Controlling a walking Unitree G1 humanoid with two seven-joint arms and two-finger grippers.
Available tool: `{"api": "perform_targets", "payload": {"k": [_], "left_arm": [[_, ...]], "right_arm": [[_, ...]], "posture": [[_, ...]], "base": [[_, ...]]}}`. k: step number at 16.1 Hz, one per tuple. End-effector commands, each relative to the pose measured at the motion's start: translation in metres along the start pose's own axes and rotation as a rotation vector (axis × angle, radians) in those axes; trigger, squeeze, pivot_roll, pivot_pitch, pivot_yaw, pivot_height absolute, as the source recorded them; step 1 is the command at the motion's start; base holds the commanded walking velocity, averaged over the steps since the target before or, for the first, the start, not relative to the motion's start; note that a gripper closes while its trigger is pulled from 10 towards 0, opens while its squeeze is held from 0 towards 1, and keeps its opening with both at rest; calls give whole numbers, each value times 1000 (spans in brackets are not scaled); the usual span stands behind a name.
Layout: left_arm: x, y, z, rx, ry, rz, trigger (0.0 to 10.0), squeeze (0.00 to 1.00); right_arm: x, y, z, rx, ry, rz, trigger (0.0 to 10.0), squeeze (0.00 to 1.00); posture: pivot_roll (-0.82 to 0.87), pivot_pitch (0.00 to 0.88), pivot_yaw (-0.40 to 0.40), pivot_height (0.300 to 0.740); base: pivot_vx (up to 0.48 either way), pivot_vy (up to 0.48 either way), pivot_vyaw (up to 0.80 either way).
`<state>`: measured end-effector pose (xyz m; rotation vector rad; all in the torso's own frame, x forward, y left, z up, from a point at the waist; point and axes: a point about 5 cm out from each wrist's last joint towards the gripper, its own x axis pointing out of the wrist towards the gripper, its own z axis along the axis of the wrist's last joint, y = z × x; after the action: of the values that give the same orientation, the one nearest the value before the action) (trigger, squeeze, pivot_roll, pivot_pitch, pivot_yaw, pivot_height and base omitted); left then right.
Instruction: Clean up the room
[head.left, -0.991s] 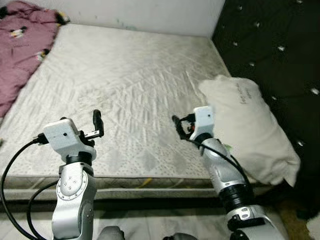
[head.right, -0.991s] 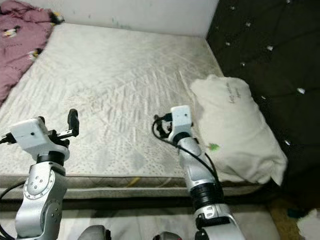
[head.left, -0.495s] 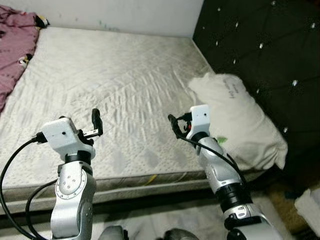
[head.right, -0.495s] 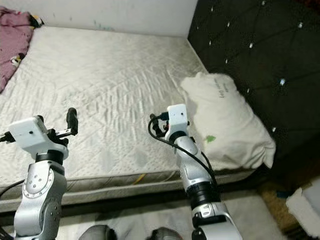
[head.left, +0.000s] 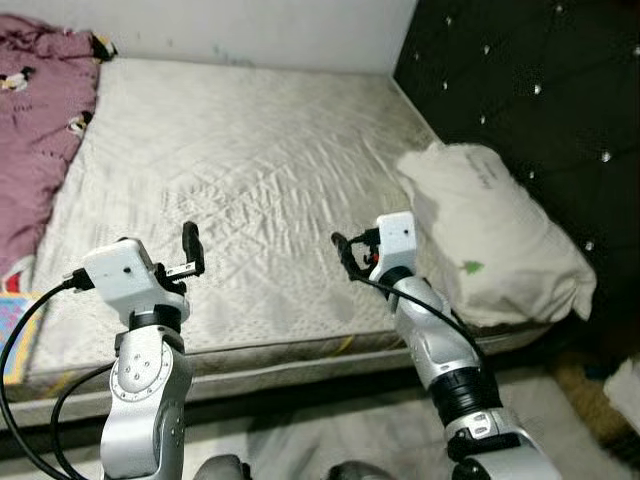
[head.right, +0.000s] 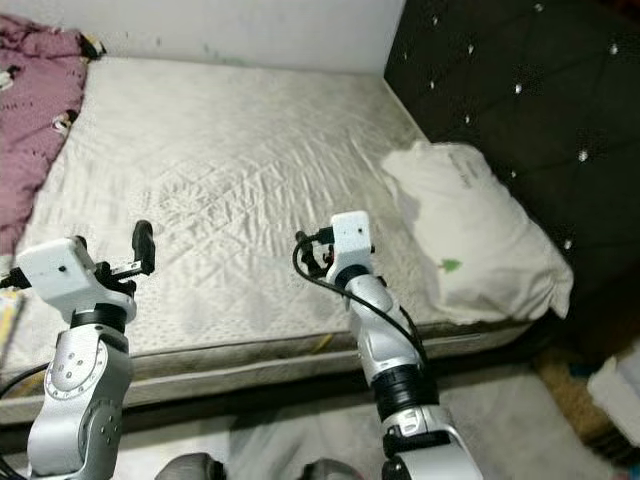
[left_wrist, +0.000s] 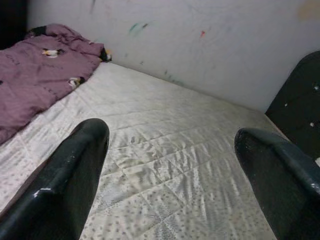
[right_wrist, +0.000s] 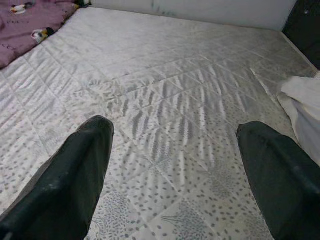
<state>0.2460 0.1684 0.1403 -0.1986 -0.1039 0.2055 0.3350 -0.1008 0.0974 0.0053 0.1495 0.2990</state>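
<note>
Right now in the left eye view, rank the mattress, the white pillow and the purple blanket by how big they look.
1. mattress, largest by far.
2. white pillow.
3. purple blanket, cut off by the frame's edge, so its true size is unsure; it looks close to the pillow.

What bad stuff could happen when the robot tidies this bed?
The white pillow hangs a little over the edge of the mattress, so a nudge from the right pincer might tip it onto the floor. The purple blanket is a big floppy heap, so the left pincer may grab just one fold and drag it. Black cables loop beside the left arm and could snag on something.
</note>
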Motion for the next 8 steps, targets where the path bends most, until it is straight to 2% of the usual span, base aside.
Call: {"api": "perform_targets", "payload": {"k": [1, 6, 8], "left_arm": [[-2, -7, 0, -22, -1, -12, 10000, 0], [-1, -6, 2, -10, -13, -13, 10000, 0], [-2, -8, 4, -8, -32, -23, 10000, 0]], "right_arm": [[-3, -9, -3, 4, 8, -30, 10000, 0], [-2, -8, -3, -8, 11, -18, 10000, 0], [-2, -7, -3, -15, 10, -11, 10000, 0]], "posture": [[132, 44, -112, 740], [132, 44, -112, 740], [132, 44, -112, 740]], "base": [[0, 480, 0], [0, 449, 0], [0, 0, 0]]}}
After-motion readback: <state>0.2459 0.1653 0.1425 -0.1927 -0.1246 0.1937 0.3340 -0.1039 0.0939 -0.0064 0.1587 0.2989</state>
